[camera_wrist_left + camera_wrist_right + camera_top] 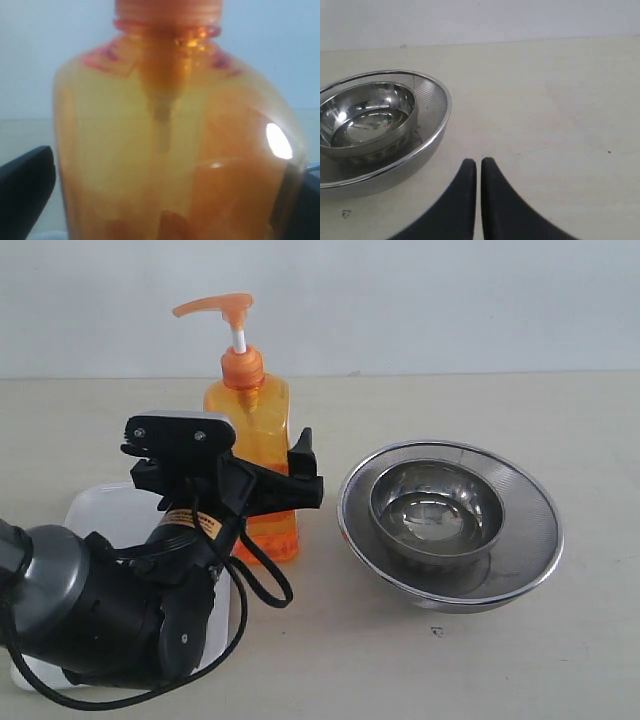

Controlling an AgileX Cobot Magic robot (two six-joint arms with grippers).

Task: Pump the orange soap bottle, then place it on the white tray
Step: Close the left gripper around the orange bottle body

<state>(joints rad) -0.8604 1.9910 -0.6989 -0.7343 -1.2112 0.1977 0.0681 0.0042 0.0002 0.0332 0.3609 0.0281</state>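
Note:
The orange soap bottle (256,420) stands upright on the table, its pump head (222,306) raised on the white stem. My left gripper (222,455) reaches in from the front left and straddles the bottle's body, open, with one black finger on each side. In the left wrist view the bottle (170,150) fills the picture, with the fingers (27,192) at its two edges. The white tray (95,510) lies left of the bottle, largely hidden under the left arm. My right gripper (479,167) is shut and empty over bare table, out of the exterior view.
A steel mesh bowl (520,540) with a smaller steel bowl (435,505) nested inside sits right of the bottle. In the right wrist view, the same bowls (427,100) lie beside the right gripper. A pale wall stands behind the table.

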